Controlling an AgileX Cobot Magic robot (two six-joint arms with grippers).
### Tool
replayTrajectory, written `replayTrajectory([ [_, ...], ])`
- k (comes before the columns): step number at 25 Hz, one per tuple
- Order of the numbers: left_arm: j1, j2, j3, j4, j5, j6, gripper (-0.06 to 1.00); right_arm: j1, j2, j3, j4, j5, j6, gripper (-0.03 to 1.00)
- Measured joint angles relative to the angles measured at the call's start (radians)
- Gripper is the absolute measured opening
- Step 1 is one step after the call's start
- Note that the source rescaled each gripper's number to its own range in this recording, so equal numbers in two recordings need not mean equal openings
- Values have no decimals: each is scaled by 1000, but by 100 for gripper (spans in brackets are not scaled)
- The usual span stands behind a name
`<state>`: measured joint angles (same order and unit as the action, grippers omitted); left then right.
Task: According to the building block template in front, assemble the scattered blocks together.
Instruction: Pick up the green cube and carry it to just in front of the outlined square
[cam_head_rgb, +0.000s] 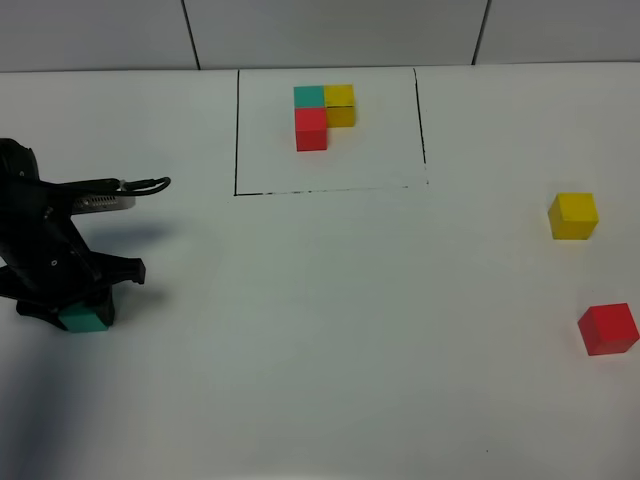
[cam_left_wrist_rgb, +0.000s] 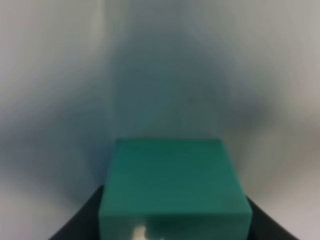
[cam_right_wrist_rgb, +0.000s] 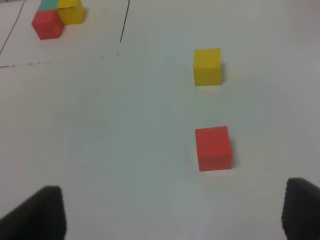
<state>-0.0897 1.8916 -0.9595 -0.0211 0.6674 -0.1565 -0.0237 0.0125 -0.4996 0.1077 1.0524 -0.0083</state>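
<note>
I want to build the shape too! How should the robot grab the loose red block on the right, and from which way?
Take the red block by two opposite flat sides, coming straight down from above with the right gripper, whose fingers are open. It is a plain cube lying flat on the table, and the yellow block stands apart, so both sides are free.

We see the left arm (cam_head_rgb: 40, 245) as a bulky, matte black body built from angular housings. A pale silver-grey module (cam_head_rgb: 105, 202) sits on it, and a thin black cable (cam_head_rgb: 150, 184) curves out past that module. On the left gripper (cam_left_wrist_rgb: 175, 227) we make out 2 dark, blurred finger wedges (cam_left_wrist_rgb: 80, 220). On the right gripper (cam_right_wrist_rgb: 172, 212) we see 2 blunt black fingertips (cam_right_wrist_rgb: 44, 212) with rounded corners.
</note>
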Motion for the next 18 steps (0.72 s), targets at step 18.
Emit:
replayTrajectory([
  [18,-303,143,-502,55,357,369,0,0,0,1,0,0,1,75],
])
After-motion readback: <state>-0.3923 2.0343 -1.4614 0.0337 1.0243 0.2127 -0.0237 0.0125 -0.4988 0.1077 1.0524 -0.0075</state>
